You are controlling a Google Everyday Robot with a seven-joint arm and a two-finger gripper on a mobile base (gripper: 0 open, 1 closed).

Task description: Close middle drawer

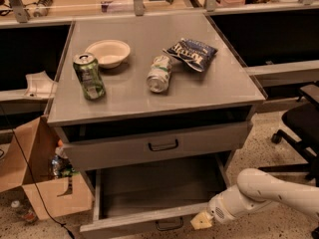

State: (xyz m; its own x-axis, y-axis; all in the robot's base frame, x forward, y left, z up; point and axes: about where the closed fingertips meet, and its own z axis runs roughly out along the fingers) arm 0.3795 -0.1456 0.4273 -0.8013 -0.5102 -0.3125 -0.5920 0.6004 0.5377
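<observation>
The middle drawer [154,190] stands pulled out of the cabinet [224,83], and the gripper [202,222], open or closed cannot be told, hangs low at the cabinet's front right, seemingly poised to push the drawer front straight in.

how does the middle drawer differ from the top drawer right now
The middle drawer is pulled far out, its tray showing; the top drawer sits in or nearly so. The middle drawer's front is low; the top drawer's is taller. The pincer is by the middle drawer's front edge, away from the top drawer. Both are grey with a small dark handle.
</observation>
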